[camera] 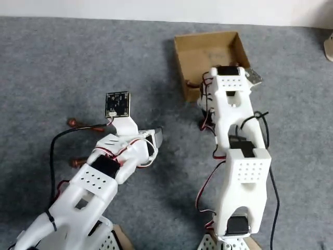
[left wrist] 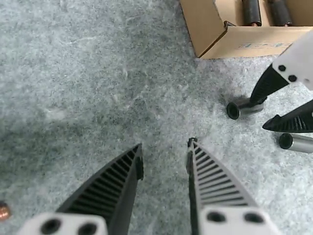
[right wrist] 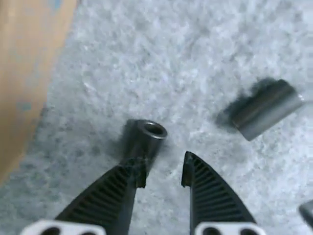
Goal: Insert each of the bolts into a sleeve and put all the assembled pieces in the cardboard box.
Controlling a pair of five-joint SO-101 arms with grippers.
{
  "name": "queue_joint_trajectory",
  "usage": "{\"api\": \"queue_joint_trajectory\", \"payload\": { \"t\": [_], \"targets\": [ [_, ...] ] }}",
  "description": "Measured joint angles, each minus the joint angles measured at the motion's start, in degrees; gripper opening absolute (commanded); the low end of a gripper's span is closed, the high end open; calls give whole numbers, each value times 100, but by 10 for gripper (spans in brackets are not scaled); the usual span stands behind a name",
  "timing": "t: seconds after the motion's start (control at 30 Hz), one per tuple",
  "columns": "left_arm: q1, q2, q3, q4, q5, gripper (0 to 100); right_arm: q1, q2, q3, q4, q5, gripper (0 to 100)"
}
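Just ahead of the right pincer (right wrist: 162, 171), jaws apart, sits a sleeve (right wrist: 144, 139); left pincer (left wrist: 165, 154) likewise parted.

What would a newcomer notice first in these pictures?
The open right gripper sits right at a dark sleeve on the grey carpet, beside the cardboard box, with a second sleeve nearby. The left gripper hangs open over bare carpet, and two copper bolts lie to its left.
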Motion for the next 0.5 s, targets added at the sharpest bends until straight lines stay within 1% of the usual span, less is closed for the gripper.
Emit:
{"api": "queue_joint_trajectory", "payload": {
  "t": [0.23,0.5],
  "targets": [
    [0,0,0,0,0,146,-53,9,18,-44,-62,121],
    [0,0,0,0,0,146,-70,765,-369,-123,-62,121]
  ]
}}
